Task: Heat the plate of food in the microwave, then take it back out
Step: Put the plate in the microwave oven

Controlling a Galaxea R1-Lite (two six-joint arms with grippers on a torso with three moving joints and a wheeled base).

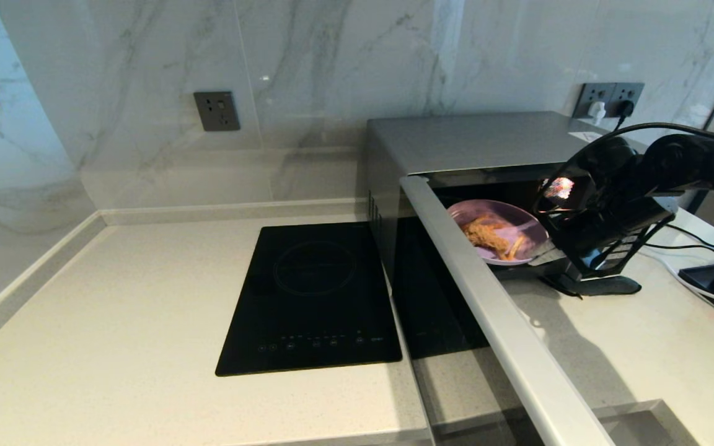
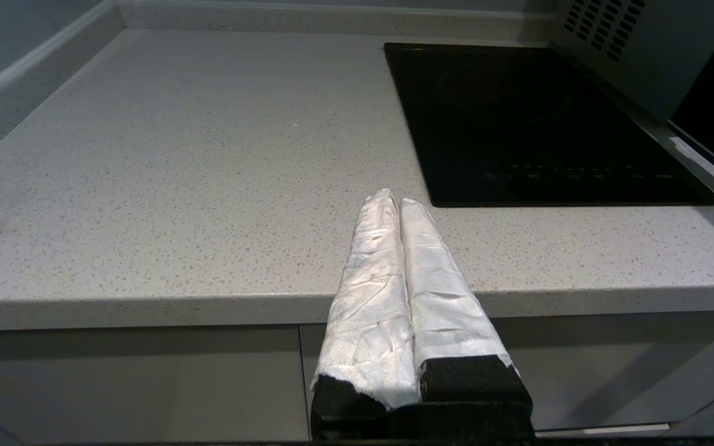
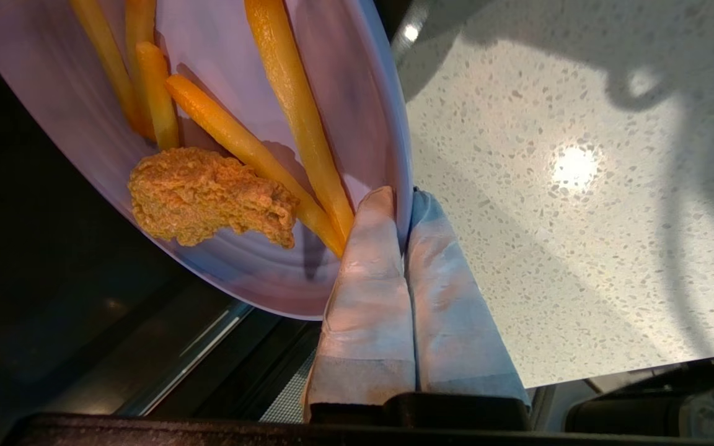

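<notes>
From the head view, the right hand (image 1: 549, 255) is seen at the mouth of the microwave (image 1: 468, 145), clamped on the near right rim of the plate of food (image 1: 498, 230). The plate is held at the open cavity, tilted a little, with the chicken piece and fries on it. The microwave door (image 1: 499, 310) is swung wide open toward the camera, its long silver edge cutting across the middle of the picture and hiding part of the cavity floor. To the left of the microwave, the black cooktop (image 1: 310, 297) is set flush into the pale table (image 1: 115, 322). Two wall sockets (image 1: 608, 98) with plugs are seen behind the microwave, and another socket (image 1: 216, 111) farther left.

From the left wrist view, the left hand (image 2: 392, 201) is found parked off the table's front edge, its two white-wrapped fingers (image 2: 372, 266) pressed together with nothing between them. The cooktop (image 2: 530, 118) and the vented side of the microwave (image 2: 636, 43) are seen beyond.

From the right wrist view, the right hand (image 3: 401, 201) is shown pinched tight on the lilac rim of the plate of food (image 3: 338, 80), one finger (image 3: 369, 266) on top beside a fry, the other beneath. The chicken piece (image 3: 208, 195) lies just beside the fries (image 3: 295, 105). The speckled table (image 3: 580, 217) is seen past the plate.
</notes>
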